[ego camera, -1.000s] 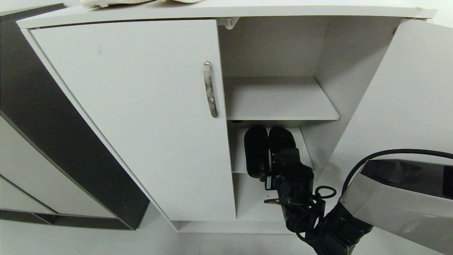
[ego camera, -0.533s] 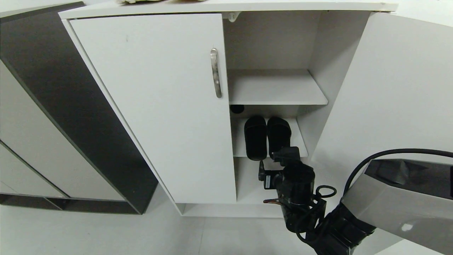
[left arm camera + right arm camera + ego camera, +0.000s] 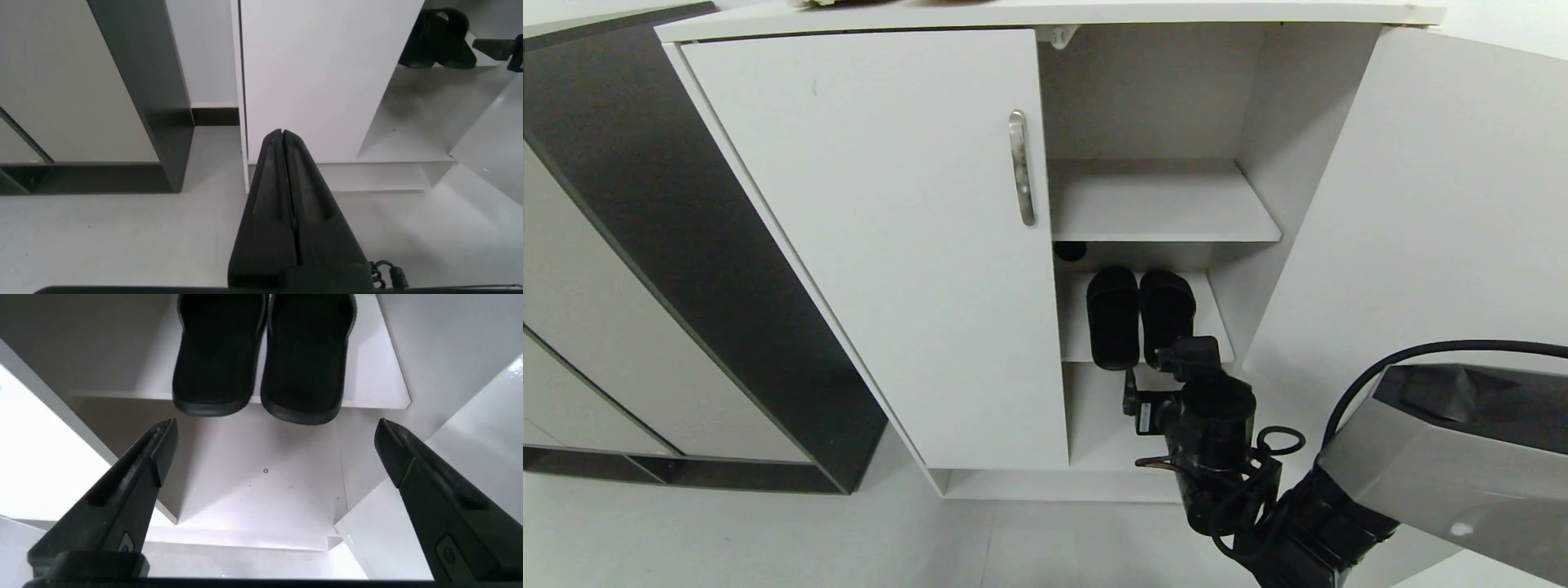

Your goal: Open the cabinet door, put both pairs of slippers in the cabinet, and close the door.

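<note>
A pair of black slippers (image 3: 1139, 314) lies side by side on the middle shelf (image 3: 1217, 343) of the white cabinet, heels at the shelf's front edge. The cabinet's right door (image 3: 1421, 204) stands wide open. Its left door (image 3: 874, 229), with a metal handle (image 3: 1021, 167), is closed. My right gripper (image 3: 1164, 371) hangs open just in front of and below the slippers (image 3: 261, 351), nothing between its fingers (image 3: 139, 482). My left gripper (image 3: 282, 143) is shut and empty, low over the floor, facing the closed door (image 3: 327, 73).
The upper shelf (image 3: 1160, 204) is bare. A small dark thing (image 3: 1070, 251) sits at the back beneath it. The bottom compartment (image 3: 261, 490) holds nothing. Another cabinet, dark-framed, stands left of the cabinet. Pale floor (image 3: 768, 539) lies in front.
The head camera has pulled back, so the cabinet looks smaller. Relative to the slippers, my right gripper has drawn back off them, open and empty. The slippers stay on the shelf.
</note>
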